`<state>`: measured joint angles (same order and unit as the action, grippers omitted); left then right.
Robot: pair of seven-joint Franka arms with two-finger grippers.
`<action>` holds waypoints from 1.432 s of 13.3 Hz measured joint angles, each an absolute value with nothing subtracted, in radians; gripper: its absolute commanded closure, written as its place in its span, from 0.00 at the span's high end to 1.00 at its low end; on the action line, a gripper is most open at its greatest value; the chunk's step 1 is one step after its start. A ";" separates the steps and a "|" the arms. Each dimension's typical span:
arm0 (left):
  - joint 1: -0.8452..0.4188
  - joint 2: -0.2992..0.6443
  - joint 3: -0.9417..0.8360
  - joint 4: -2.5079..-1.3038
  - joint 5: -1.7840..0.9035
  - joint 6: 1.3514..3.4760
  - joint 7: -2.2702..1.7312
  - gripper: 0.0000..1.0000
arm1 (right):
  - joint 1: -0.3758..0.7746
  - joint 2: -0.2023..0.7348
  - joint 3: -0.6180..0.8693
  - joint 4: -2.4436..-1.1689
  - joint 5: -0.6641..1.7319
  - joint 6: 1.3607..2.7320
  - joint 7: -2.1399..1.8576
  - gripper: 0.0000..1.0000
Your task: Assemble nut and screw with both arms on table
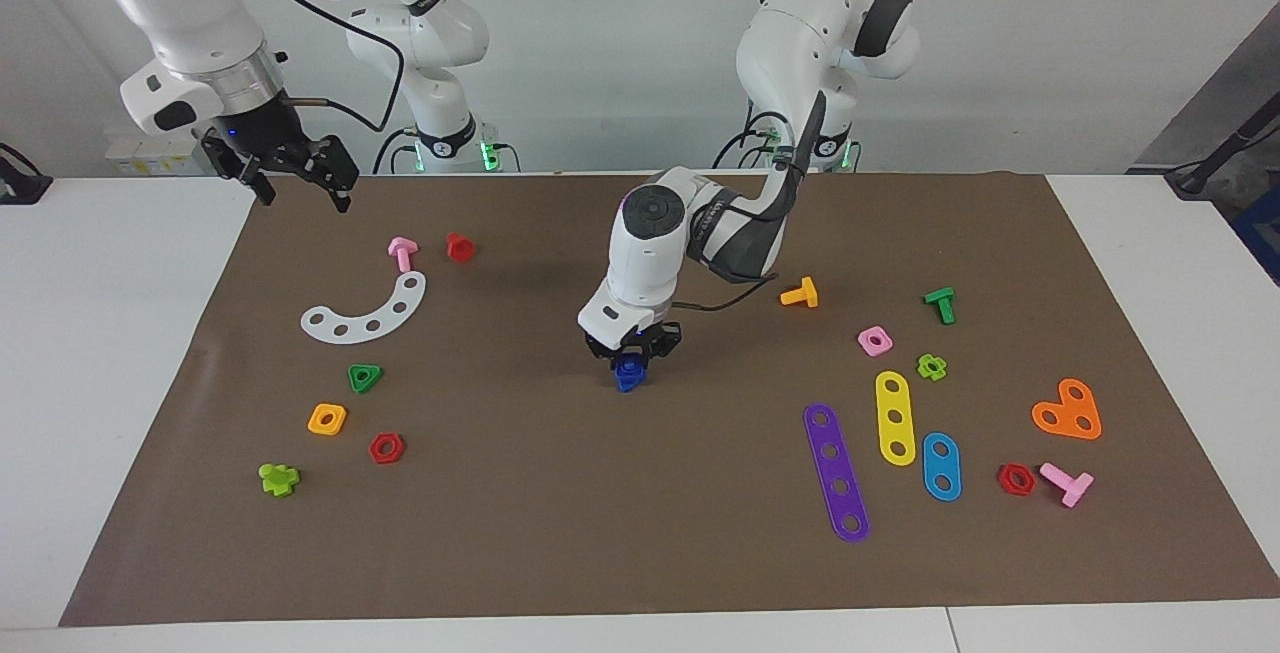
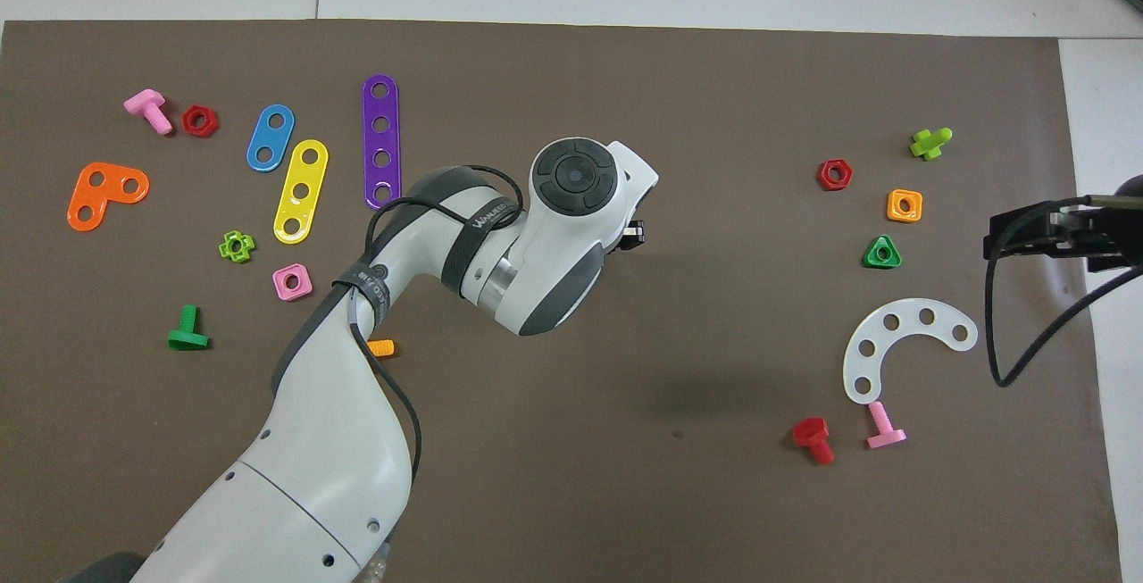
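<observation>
the left tool, low over the middle of the brown mat, is clamped on a dark blue piece, whether nut, screw or both joined i cannot tell, while the right tool waits with fingers apart above the mat's edge.

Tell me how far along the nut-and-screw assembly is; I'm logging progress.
Done: the left gripper has shut on a dark blue piece at the middle of the brown mat; whether nut and screw are already joined in it cannot be told. In hand: that grip. The right gripper hangs open and empty over the mat's edge at its own end. Left: setting the assembly down and letting go.
</observation>
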<state>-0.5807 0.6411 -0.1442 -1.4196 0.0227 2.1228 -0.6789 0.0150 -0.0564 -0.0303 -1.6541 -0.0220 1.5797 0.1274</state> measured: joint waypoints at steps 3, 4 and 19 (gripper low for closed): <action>-0.581 0.642 -0.143 -1.421 0.023 2.123 -0.679 0.00 | 0.014 -0.058 -0.030 -1.658 -0.022 1.580 0.127 1.00; -0.581 0.642 -0.142 -1.423 0.024 2.124 -0.679 0.00 | 0.013 -0.058 -0.030 -1.659 -0.022 1.580 0.127 1.00; -0.579 0.643 -0.124 -1.429 0.048 2.136 -0.677 0.96 | 0.007 -0.059 -0.030 -1.663 -0.022 1.590 0.127 1.00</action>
<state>-0.5792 0.6431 -0.1241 -1.4290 0.0477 2.1355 -0.6773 0.0066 -0.0594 -0.0303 -1.6625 -0.0219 1.5896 0.1274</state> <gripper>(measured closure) 0.048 0.000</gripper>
